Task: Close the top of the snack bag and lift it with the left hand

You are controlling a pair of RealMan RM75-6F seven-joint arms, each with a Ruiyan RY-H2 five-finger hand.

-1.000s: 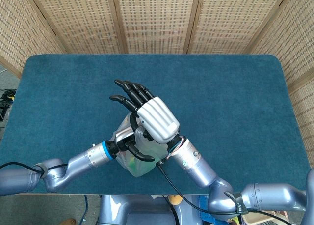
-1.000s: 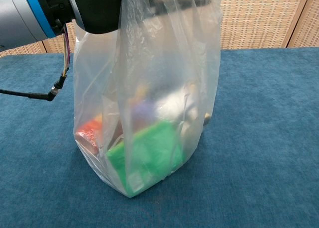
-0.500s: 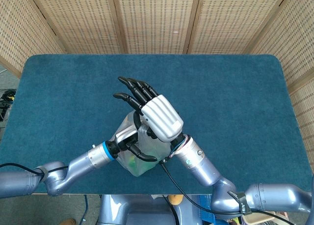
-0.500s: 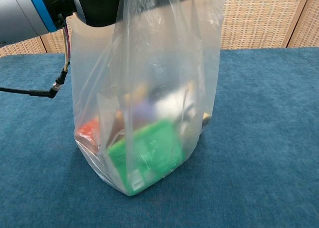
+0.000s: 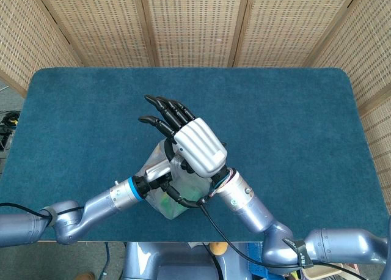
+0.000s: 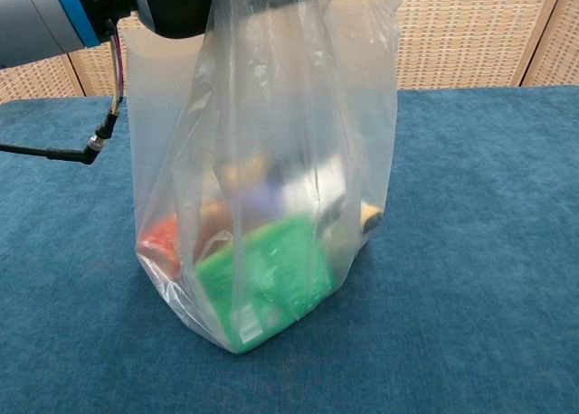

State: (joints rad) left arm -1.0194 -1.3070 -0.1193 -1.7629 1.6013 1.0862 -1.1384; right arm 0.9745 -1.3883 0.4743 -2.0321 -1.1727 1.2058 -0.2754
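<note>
Standing upright, the snack bag (image 6: 262, 188) is gripped by the right hand.

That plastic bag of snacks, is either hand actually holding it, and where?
The left hand is open beside the snack bag at its gathered top. The right hand hovers above with fingers stretched out, apparently holding the bag's top under its palm.

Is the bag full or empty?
Partly full: the bag holds a green packet, a red one and paler items at the bottom; its upper half is slack plastic.
</note>
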